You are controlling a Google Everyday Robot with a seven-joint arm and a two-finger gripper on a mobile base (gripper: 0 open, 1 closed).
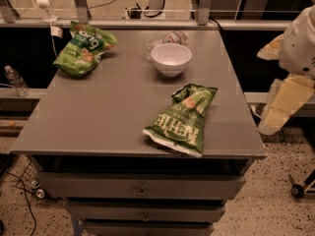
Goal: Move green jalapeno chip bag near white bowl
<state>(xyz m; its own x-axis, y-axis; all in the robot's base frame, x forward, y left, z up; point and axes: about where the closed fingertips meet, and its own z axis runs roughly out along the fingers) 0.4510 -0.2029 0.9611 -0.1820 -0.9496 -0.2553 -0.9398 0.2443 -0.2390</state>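
The green jalapeno chip bag (182, 119) is dark green with white "KETTLE" lettering. It lies flat on the grey table (108, 112) near the front right edge. The white bowl (171, 59) stands upright toward the back, a short gap beyond the bag's far end. My gripper (275, 112) hangs off the table's right side, level with the bag and well to its right, touching nothing.
A lighter bright-green chip bag (82, 48) lies at the back left corner. A clear plastic bottle (165, 38) lies on its side just behind the bowl. Drawers sit under the table front. A rail runs behind the table.
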